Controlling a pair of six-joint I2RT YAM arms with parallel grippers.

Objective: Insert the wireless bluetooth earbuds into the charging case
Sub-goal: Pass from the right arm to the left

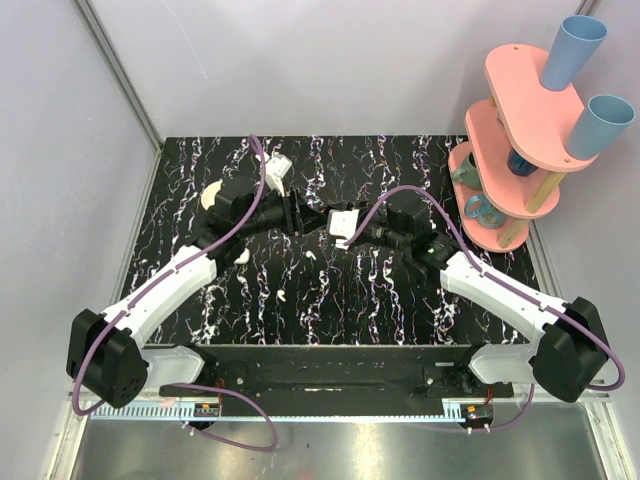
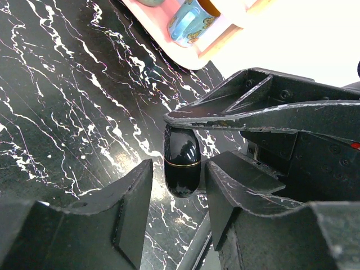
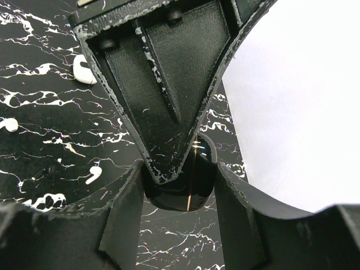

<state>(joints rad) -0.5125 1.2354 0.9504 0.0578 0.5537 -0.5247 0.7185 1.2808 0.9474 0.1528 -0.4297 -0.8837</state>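
Black marbled worktop, as I view it: my right fingers pinch a glossy black gold-banded capsule, my left fingers narrowly spread about it, white earbuds lying loose well apart, cream round object far left.

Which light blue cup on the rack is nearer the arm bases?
The light blue cup lower in the top view; the other cup stands farther back on the pink rack.

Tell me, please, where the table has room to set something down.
The far strip of the table behind the left gripper and right gripper and the near middle by the base rail look bare. Crowded: the centre, where they meet around a dark glossy object, and by the pink stand.
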